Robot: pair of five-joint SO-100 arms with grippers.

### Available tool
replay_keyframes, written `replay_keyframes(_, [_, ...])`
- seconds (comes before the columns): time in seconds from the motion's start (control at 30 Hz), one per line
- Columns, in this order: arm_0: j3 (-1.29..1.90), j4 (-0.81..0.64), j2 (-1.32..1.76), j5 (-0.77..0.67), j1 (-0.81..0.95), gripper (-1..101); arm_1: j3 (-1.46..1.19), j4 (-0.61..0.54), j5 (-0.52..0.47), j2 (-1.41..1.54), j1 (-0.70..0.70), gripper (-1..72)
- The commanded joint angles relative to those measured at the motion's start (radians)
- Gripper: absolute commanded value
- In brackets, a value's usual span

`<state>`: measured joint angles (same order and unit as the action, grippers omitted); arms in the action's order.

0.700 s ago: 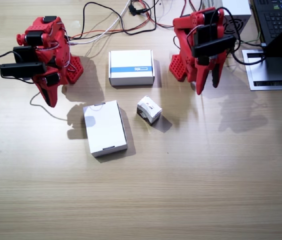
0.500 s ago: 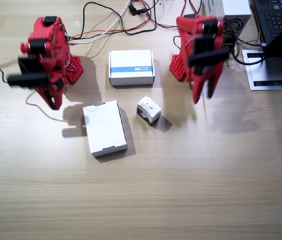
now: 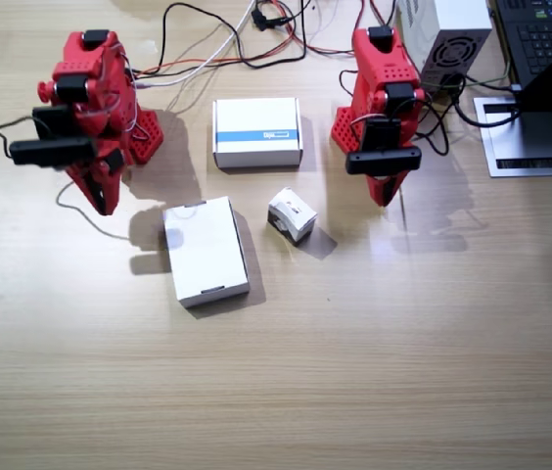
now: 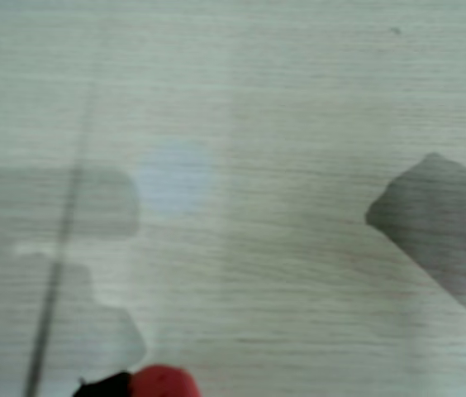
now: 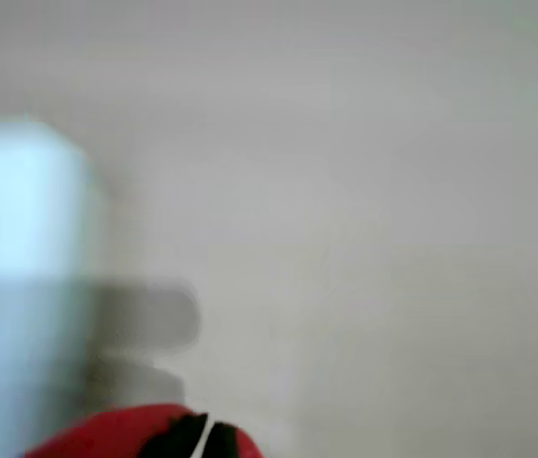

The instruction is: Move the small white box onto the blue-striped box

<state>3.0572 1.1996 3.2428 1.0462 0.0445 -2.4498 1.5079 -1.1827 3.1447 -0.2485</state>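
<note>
The small white box (image 3: 292, 214), with a dark printed end, lies on the table between the two arms. The blue-striped box (image 3: 256, 132) lies flat a little beyond it. My left gripper (image 3: 384, 194) points down at the table to the right of the small box, well apart from it; from above its jaws do not show clearly. My right gripper (image 3: 105, 199) hangs shut and empty left of the plain white box. One wrist view shows only a red fingertip (image 4: 163, 384) over bare wood. The other is blurred, with a red fingertip (image 5: 135, 431) and a pale block at its left edge.
A larger plain white box (image 3: 205, 250) lies left of the small box. Cables (image 3: 217, 44) run along the table's far edge. A grey power supply (image 3: 447, 34), a laptop (image 3: 545, 39) and a printed sheet (image 3: 530, 137) crowd the far right corner. A thin wire (image 3: 85, 217) trails from the right arm.
My left arm has folded forward, and its gripper has come down and a little nearer the small white box. The right arm shifted slightly. The boxes have not moved.
</note>
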Motion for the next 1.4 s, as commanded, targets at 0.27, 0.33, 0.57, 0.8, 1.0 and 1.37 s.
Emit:
replay_keyframes(0.27, [-0.018, -0.011, 0.029, 0.028, 0.028, 0, 0.336, -0.264, 0.058, -0.158, -0.4, 0.2])
replay_keyframes(0.33, [-0.018, -0.012, 0.029, 0.021, 0.028, 0, 0.417, -0.282, 0.081, -0.281, -0.48, 0.2])
replay_keyframes(0.57, [-0.018, -0.014, 0.031, 0.018, 0.029, 0, 1.218, 0.091, 0.091, -1.239, -0.896, 30.3])
replay_keyframes(0.8, [-0.018, -0.025, 0.031, 0.0, 0.023, 0, 1.999, 0.356, -0.115, -2.129, -0.954, 39.2])
replay_keyframes(1.0, [-0.018, -0.023, 0.031, 0.003, 0.023, 0, 2.223, 0.356, -0.239, -2.433, -0.841, 39.7])
replay_keyframes(1.37, [-0.018, -0.018, 0.031, 0.015, 0.023, 0, 2.293, 0.356, -0.198, -2.622, -0.833, 38.7])
